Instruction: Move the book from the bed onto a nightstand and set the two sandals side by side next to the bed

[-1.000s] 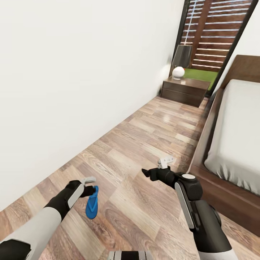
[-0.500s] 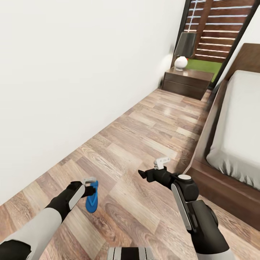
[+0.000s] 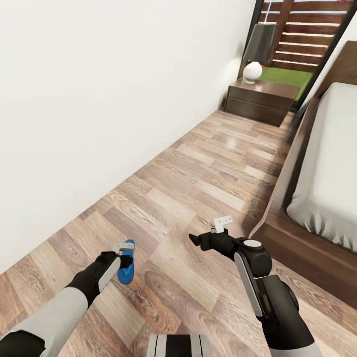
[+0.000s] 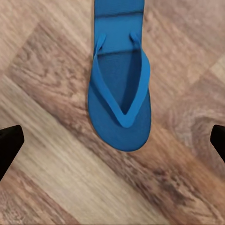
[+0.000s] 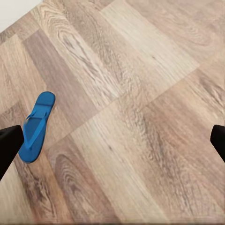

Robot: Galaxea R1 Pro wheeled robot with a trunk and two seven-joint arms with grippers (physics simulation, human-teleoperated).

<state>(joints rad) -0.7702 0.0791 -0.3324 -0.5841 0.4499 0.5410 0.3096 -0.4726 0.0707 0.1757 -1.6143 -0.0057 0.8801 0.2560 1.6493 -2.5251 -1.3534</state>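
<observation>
One bright blue sandal [image 3: 127,265] lies flat on the wood-plank floor near the white wall. My left gripper [image 3: 123,249] hovers just above it, open. In the left wrist view the sandal [image 4: 120,91] lies on the floor between the widely spread dark fingertips [image 4: 9,146], untouched. My right gripper [image 3: 208,232] is open and empty above bare floor, between the sandal and the bed [image 3: 327,168]; its wrist view shows the same sandal [image 5: 36,126] off to one side. The nightstand [image 3: 260,101] with its lamp [image 3: 253,72] stands by the window. The book and the other sandal are out of view.
A long white wall [image 3: 99,99] bounds the left side. The bed's dark wooden frame [image 3: 297,248] runs along the right. Between them a floor corridor [image 3: 213,168] leads to the nightstand and the glass window [image 3: 302,34].
The whole view has shifted, so the camera has moved. My left gripper now sits over the sandal's upper end instead of just past it. The right gripper is still open.
</observation>
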